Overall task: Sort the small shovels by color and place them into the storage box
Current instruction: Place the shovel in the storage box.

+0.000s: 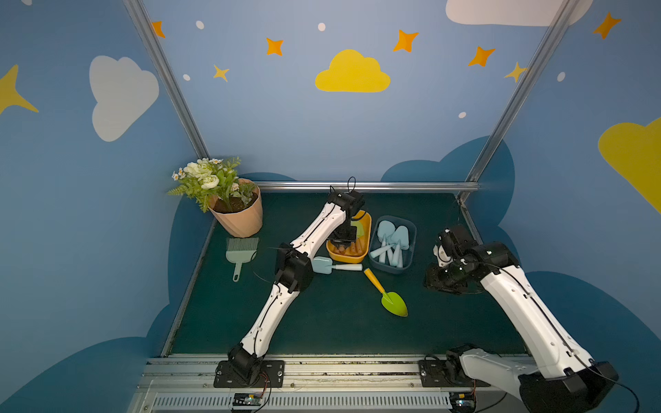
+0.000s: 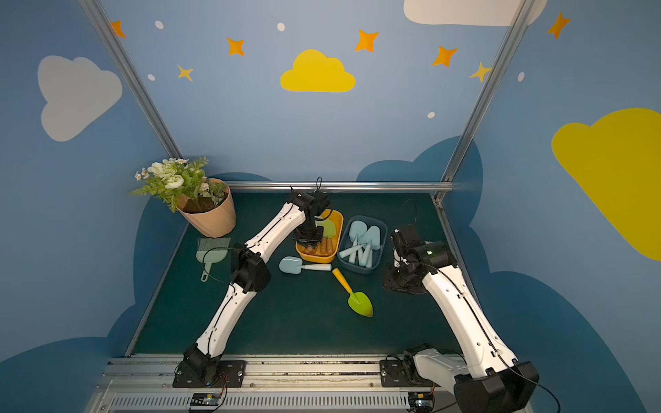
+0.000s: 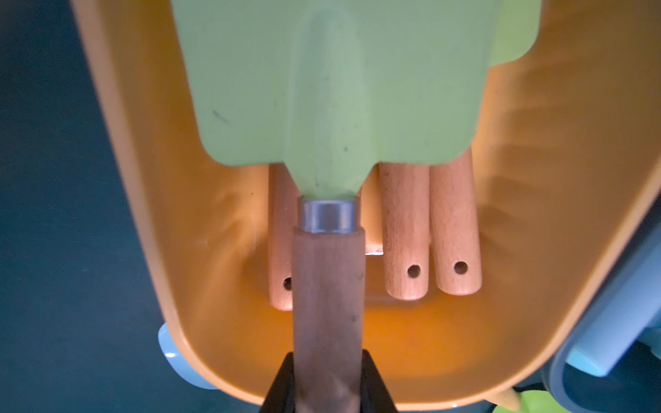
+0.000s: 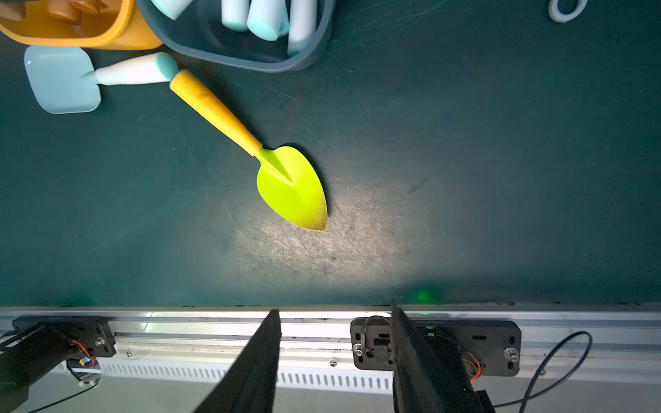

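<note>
My left jaws are gripping the green shovel (image 3: 336, 89) inside the orange box (image 3: 536, 214); my right jaws are hanging open.

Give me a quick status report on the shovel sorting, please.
Left gripper shut on green shovel, over yellow box. Right gripper open, empty. Blue shovel and orange-handled shovel loose on mat. Nothing in the way.

I see a pale green shovel (image 3: 332, 89) gripped by its wooden handle over the orange box (image 1: 348, 256), which holds more wood-handled shovels (image 3: 406, 229), light blue shovels (image 1: 388, 236) piled in the blue box (image 1: 413, 245), and a loose blue shovel (image 1: 323, 265) and an orange-handled lime shovel (image 1: 393, 304) lying flat just before the boxes.
</note>
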`<move>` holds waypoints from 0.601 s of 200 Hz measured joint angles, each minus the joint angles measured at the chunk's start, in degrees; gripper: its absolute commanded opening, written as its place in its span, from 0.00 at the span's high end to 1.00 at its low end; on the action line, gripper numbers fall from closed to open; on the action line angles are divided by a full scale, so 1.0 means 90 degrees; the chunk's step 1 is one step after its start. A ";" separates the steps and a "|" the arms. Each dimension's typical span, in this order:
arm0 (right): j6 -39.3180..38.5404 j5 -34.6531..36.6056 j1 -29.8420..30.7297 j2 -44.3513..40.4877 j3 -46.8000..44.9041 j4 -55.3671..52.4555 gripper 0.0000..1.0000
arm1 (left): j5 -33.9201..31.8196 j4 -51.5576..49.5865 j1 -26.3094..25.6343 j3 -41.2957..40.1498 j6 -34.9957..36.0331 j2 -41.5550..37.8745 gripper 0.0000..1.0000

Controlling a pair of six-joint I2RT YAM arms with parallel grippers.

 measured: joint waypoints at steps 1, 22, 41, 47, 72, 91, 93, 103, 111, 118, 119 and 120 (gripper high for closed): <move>0.0000 0.0000 0.0000 0.0002 -0.0002 0.0000 0.49 | 0.0005 0.0000 0.0000 0.0000 0.0000 0.0010 0.97; 0.0000 0.0010 -0.0007 0.0029 -0.0002 0.0002 0.50 | 0.0114 0.0017 -0.0012 0.0000 0.0000 0.0129 0.97; 0.0000 0.0019 -0.0012 0.0041 -0.0007 0.0005 0.50 | 0.0197 0.0034 -0.0012 0.0000 0.0000 0.0138 0.97; 0.0000 0.0019 -0.0012 0.0044 -0.0007 0.0005 0.49 | 0.0226 0.0049 -0.0012 0.0000 0.0000 0.0138 0.97; 0.0002 0.0019 -0.0022 0.0068 -0.0007 0.0007 0.49 | 0.0313 0.0087 -0.0007 0.0000 -0.0002 0.0141 0.97; 0.0005 0.0017 -0.0029 0.0109 -0.0007 0.0007 0.49 | 0.0401 0.0121 -0.0007 0.0000 -0.0015 0.0143 0.97; 0.0002 0.0017 -0.0032 0.0114 -0.0007 0.0010 0.49 | 0.0398 0.0121 -0.0007 0.0000 -0.0027 0.0148 0.97; 0.0002 0.0017 -0.0036 0.0136 -0.0007 0.0010 0.49 | 0.0430 0.0124 0.0000 0.0000 -0.0036 0.0153 0.97; 0.0005 0.0017 -0.0036 0.0151 -0.0007 0.0010 0.49 | 0.0449 0.0129 0.0002 0.0000 -0.0051 0.0158 0.96; 0.0002 0.0017 -0.0036 0.0158 -0.0007 0.0012 0.50 | 0.0469 0.0134 0.0002 0.0000 -0.0058 0.0163 0.96; 0.0002 0.0017 -0.0039 0.0158 -0.0007 0.0012 0.50 | 0.0471 0.0136 0.0002 0.0000 -0.0058 0.0163 0.96; 0.0002 0.0017 -0.0039 0.0158 -0.0007 0.0012 0.49 | 0.0474 0.0136 0.0002 0.0000 -0.0061 0.0165 0.96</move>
